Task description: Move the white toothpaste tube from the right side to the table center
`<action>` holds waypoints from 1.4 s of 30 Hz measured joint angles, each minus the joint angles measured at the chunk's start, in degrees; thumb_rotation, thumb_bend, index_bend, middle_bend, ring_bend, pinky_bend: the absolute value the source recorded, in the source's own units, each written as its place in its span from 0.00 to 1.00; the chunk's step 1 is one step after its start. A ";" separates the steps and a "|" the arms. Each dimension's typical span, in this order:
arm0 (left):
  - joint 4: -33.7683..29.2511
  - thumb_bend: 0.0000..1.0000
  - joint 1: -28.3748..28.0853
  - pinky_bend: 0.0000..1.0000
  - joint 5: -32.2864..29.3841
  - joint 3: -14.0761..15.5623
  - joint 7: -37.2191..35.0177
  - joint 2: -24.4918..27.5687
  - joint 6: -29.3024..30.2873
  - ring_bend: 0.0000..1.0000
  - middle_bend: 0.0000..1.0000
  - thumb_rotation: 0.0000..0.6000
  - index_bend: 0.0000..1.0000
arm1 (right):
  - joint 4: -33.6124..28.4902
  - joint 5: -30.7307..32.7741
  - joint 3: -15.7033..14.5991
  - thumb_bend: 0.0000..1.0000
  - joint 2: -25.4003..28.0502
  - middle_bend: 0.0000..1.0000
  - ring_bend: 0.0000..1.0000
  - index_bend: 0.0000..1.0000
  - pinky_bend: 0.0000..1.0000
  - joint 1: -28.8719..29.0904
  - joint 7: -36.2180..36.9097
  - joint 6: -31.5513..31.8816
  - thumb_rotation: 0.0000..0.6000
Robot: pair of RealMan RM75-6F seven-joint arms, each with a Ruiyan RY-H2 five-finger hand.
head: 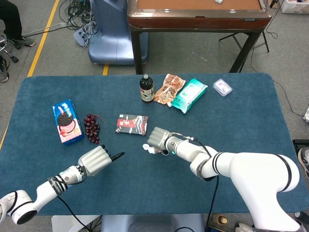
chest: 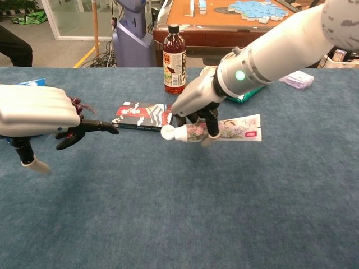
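The white toothpaste tube (chest: pixel 235 129) has a floral print and a white cap that points left. My right hand (chest: pixel 196 103) grips it near the cap end and holds it level just above the blue table (chest: pixel 179 213), near the middle. In the head view only the tube's cap end (head: pixel 147 147) shows under my right hand (head: pixel 159 138). My left hand (chest: pixel 36 112) is off to the left, apart from the tube, with one dark finger stretched toward it and nothing held. From above, my left hand (head: pixel 94 159) hovers over the front left of the table.
A black-and-red packet (head: pixel 132 123) lies just behind the tube. A dark bottle (head: pixel 146 89), a snack bag (head: pixel 169 88), a teal wipes pack (head: pixel 189 94) and a small clear box (head: pixel 222 87) stand at the back. A cookie box (head: pixel 66 121) and grapes (head: pixel 91 128) lie left.
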 measured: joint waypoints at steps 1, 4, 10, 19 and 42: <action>-0.05 0.11 0.32 0.41 -0.39 0.00 0.04 0.17 0.15 0.52 0.59 1.00 0.00 | -0.02 0.27 -0.55 0.91 0.02 0.81 0.75 1.00 0.39 -0.46 -0.26 0.25 1.00; -0.07 0.11 1.04 0.41 -1.22 -0.06 0.23 0.46 0.52 0.52 0.59 1.00 0.00 | -0.13 0.84 -1.95 0.61 0.03 0.68 0.61 0.85 0.40 -1.28 -1.38 1.07 1.00; -0.43 0.11 1.98 0.41 -2.39 -0.45 0.65 0.63 1.12 0.52 0.58 1.00 0.00 | -0.45 3.82 -3.86 0.11 -0.31 0.28 0.32 0.21 0.34 -2.00 -3.88 3.24 1.00; -0.52 0.11 3.01 0.41 -3.48 -0.79 0.80 0.21 1.57 0.52 0.58 1.00 0.00 | -2.53 6.94 -3.57 0.06 0.24 0.07 0.20 0.00 0.31 -3.42 -7.00 8.67 1.00; 9.67 0.11 14.21 0.33 -18.02 -7.02 -16.10 -2.09 14.29 0.43 0.44 1.00 0.09 | -17.19 1.50 -1.40 0.32 20.64 0.42 0.38 0.45 0.40 -27.28 0.75 37.53 1.00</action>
